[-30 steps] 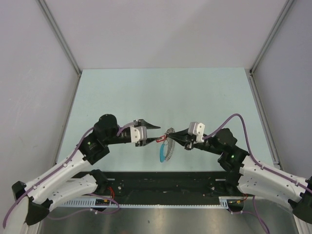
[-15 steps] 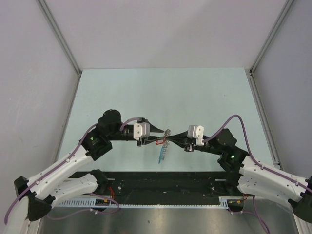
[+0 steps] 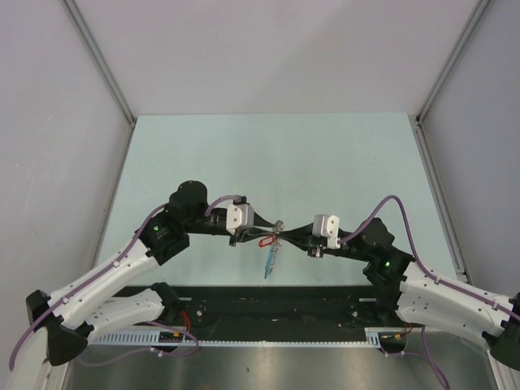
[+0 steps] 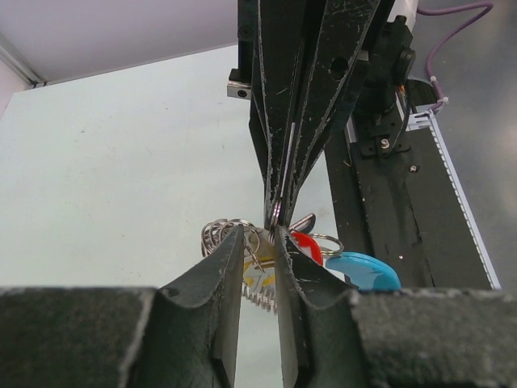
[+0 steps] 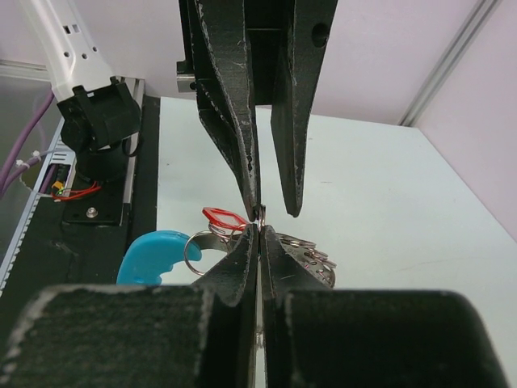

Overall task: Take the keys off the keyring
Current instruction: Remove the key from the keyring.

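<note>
The keyring (image 3: 277, 227) is a bunch of silvery rings with a bright blue arc (image 3: 269, 262) hanging below it. It is held above the table between my two grippers. My right gripper (image 3: 288, 236) is shut on a thin silvery ring of it (image 5: 259, 215). The red-headed key (image 3: 266, 241) hangs just beside the jaws, and also shows in the right wrist view (image 5: 224, 217) and in the left wrist view (image 4: 306, 242). My left gripper (image 3: 266, 231) faces the right one tip to tip. Its jaws stand apart (image 4: 258, 237) around the hanging rings (image 4: 221, 234), with one fingertip (image 5: 251, 196) beside the ring.
The pale green table (image 3: 268, 154) lies under the arms, with grey walls and metal rails at the sides. A black base strip with cables (image 3: 276, 305) runs along the near edge, below the blue arc (image 5: 155, 255).
My left gripper still meets the right gripper tip to tip. The keyring has turned, and the blue arc now hangs narrow and edge-on.
</note>
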{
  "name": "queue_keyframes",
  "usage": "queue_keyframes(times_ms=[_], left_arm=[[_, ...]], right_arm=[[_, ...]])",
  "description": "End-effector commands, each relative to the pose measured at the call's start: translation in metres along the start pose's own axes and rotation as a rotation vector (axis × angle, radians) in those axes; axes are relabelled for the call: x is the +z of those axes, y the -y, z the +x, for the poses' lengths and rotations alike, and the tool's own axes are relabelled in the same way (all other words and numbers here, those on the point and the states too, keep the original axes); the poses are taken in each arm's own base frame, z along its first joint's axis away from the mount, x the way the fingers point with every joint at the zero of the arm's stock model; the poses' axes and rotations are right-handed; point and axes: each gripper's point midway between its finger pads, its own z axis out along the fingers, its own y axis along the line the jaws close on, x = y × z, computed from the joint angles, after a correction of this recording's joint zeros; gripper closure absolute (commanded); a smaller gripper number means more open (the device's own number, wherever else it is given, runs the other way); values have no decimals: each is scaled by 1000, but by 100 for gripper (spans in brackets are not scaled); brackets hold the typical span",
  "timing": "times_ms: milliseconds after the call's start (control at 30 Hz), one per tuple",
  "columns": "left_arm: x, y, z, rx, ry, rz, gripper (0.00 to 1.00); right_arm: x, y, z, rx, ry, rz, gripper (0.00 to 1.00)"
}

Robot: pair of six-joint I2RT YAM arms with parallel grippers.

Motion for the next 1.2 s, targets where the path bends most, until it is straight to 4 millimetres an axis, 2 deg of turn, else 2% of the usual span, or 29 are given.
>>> queue_keyframes(times_ms=[0, 233, 300, 433, 533, 800, 867, 900, 1000, 1067, 1100, 1167], left_arm=[[-1, 3, -13, 11, 23, 37, 74], [0, 6, -9, 4, 13, 55, 71], [0, 6, -8, 9, 17, 54, 73], [0, 5, -9, 29, 28, 48, 91], [-1, 6, -9, 52, 33, 52, 99], [1, 5, -6, 85, 56, 43, 99], [1, -1, -7, 86, 67, 4, 100], [1, -4, -7, 85, 65, -15, 100], [0, -8, -10, 93, 84, -38, 99], [-1, -8, -16, 105, 119, -47, 100], [-3, -7, -20, 113, 135, -54, 100], [-5, -6, -21, 139, 145, -49, 100]], right_arm=[[2, 1, -33, -66, 119, -5, 100], [4, 2, -32, -66, 117, 1, 100], [4, 1, -31, -60, 112, -3, 100], [6, -2, -28, -58, 105, -22, 100], [6, -3, -26, -55, 99, -25, 100], [9, -1, -17, -10, 68, -8, 99], [7, 4, -17, 19, 60, 25, 91], [5, 5, -22, 30, 70, 38, 85], [0, 5, -32, 92, 100, 50, 76], [-1, 0, -34, 121, 101, 32, 71], [-3, -1, -35, 150, 101, 29, 64], [-5, -4, -29, 176, 77, 20, 57]])
